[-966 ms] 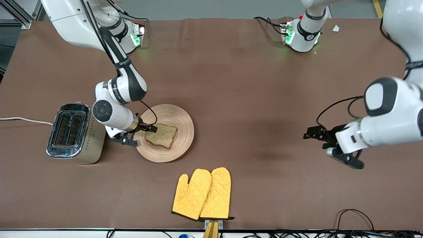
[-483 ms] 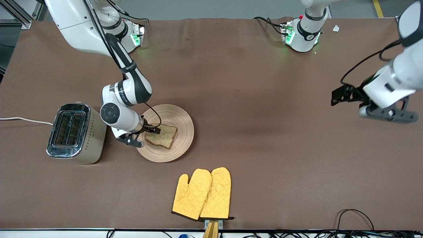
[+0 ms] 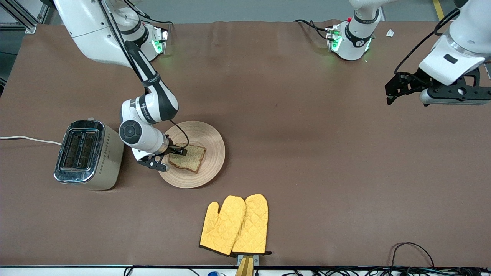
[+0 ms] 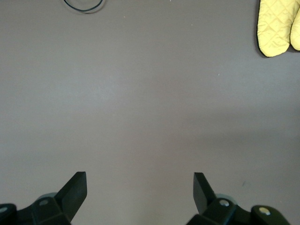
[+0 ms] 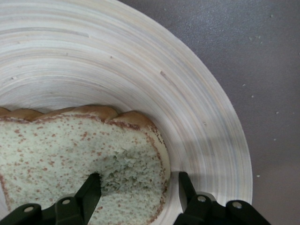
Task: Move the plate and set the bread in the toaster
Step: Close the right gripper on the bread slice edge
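My right gripper [image 5: 136,187] straddles the bread slice's [image 3: 188,157] edge on the wooden plate [image 3: 209,140] beside the toaster [image 3: 86,154], fingers parted, while my left gripper [image 4: 139,187] waits spread over bare table.

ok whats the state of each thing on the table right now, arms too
plate: flat on the table beside the toaster, bread on it
bread: lying flat on the plate, one edge between the right gripper's jaws
toaster: upright, both slots empty
oven mitts: lying flat, side by side, untouched
right gripper: down at the bread, jaws open around its edge
left gripper: open, empty, over bare table, waiting
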